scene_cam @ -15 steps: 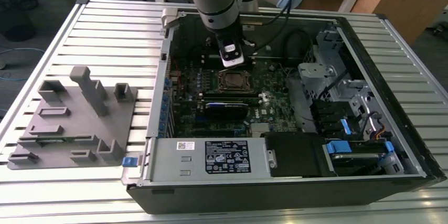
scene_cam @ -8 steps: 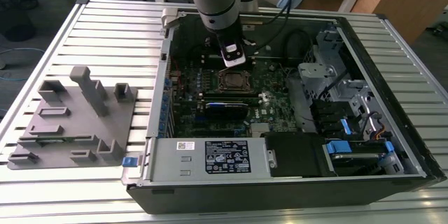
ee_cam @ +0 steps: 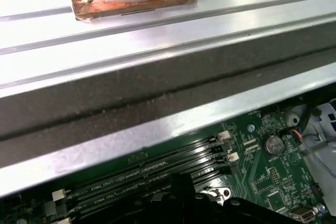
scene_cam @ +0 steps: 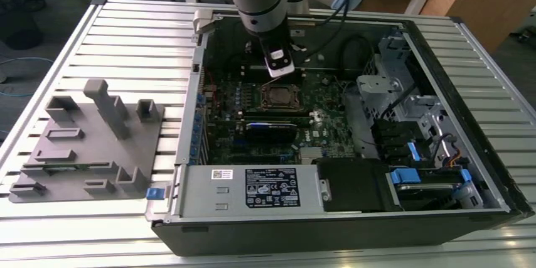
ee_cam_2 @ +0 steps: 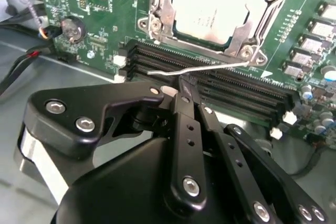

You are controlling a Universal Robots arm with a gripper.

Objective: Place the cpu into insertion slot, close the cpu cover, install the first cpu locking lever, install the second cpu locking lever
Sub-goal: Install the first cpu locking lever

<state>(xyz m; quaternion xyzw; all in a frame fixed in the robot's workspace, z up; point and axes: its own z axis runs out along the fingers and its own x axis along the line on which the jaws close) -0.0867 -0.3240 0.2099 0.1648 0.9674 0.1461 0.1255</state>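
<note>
Where the open computer case [scene_cam: 503,202] sits on the slatted aluminium table [scene_cam: 109,36], the arm reaches down inside it in the exterior view, with the case wall close on one side and the drive cages [scene_cam: 393,92] on the exterior view's right. The gripper [ee_cam_2: 185,88] hangs just above the black memory slots [ee_cam_2: 220,90], its fingers [ee_cam_2: 184,114] drawn together with nothing between them. The cpu [ee_cam_2: 210,6] lies flat in the insertion slot [scene_cam: 279,95], silver top up, square to the socket. The cpu cover [ee_cam_2: 157,3] frames it, lying down around the chip. One thin locking lever [ee_cam_2: 194,68] juts out loose, running along the memory slots, its free end just beside the fingertips. The socket lies just beyond the fingers, across the memory slots.
</note>
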